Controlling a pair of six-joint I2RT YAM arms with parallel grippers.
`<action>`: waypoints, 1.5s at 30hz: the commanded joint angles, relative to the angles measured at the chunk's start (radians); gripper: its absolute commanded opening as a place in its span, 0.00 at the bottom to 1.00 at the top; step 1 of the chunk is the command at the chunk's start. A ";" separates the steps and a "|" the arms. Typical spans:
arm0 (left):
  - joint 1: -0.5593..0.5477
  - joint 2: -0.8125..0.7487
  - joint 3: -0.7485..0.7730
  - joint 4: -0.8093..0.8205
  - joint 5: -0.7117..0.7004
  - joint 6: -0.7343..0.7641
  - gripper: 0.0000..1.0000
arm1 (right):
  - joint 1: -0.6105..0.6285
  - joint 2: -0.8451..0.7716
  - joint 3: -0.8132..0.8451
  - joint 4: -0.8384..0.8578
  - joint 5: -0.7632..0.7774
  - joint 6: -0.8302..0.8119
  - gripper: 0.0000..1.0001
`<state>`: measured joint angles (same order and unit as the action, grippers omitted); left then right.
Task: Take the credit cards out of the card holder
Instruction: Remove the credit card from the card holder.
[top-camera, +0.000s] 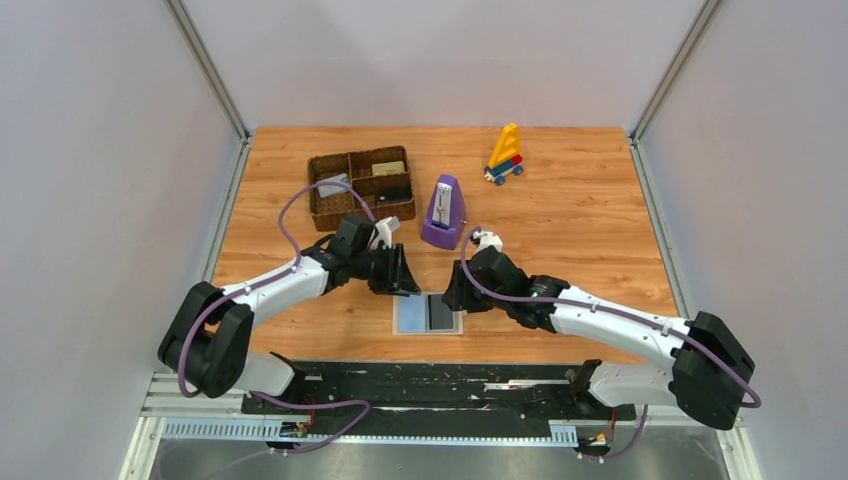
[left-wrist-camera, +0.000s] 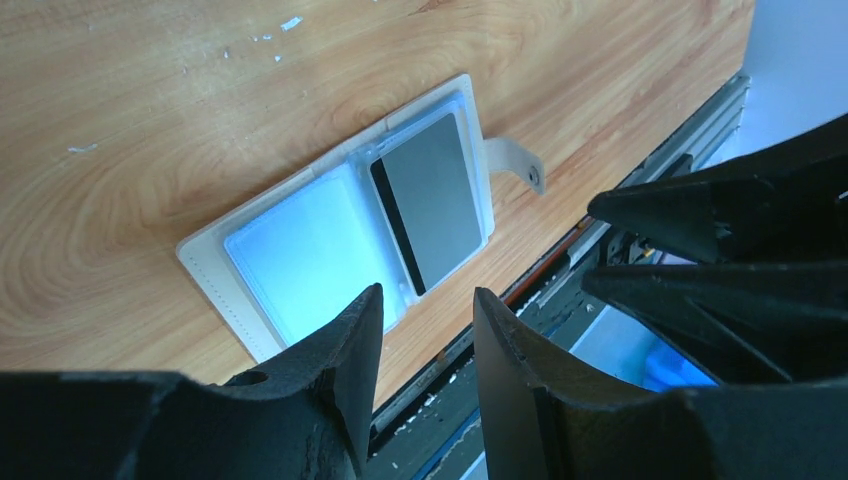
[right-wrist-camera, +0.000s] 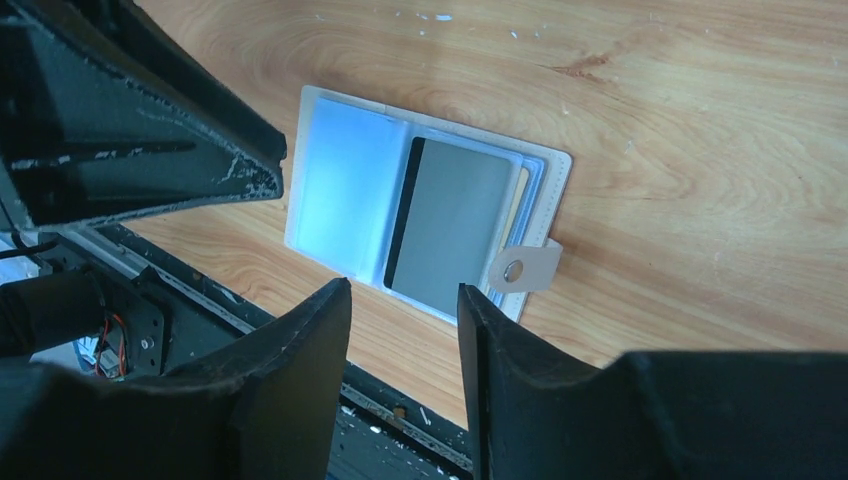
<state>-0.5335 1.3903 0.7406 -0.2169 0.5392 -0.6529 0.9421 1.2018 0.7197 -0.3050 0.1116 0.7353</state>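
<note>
The light-blue card holder lies open and flat on the table near the front edge. Its left half shows an empty clear sleeve; its right half holds a grey card with a black stripe, also seen in the right wrist view. A tan card edge peeks behind it. A snap tab sticks out at the holder's side. My left gripper is open and empty just above-left of the holder. My right gripper is open and empty at its right.
A brown woven tray with cards in it stands at the back left. A purple metronome stands behind the holder. A wheeled toy with a yellow triangular top is at the back right. The black rail runs along the table's front edge.
</note>
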 joint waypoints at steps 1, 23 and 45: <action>-0.011 -0.014 -0.047 0.178 0.010 -0.079 0.46 | -0.037 0.032 -0.024 0.101 -0.038 0.033 0.42; -0.063 0.038 -0.132 0.297 -0.055 -0.136 0.45 | -0.095 0.217 -0.067 0.263 -0.153 0.049 0.29; -0.112 0.138 -0.160 0.400 -0.060 -0.186 0.42 | -0.097 0.242 -0.133 0.289 -0.155 0.093 0.23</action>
<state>-0.6342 1.5120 0.5941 0.1261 0.4900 -0.8246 0.8490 1.4403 0.6048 -0.0372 -0.0376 0.8120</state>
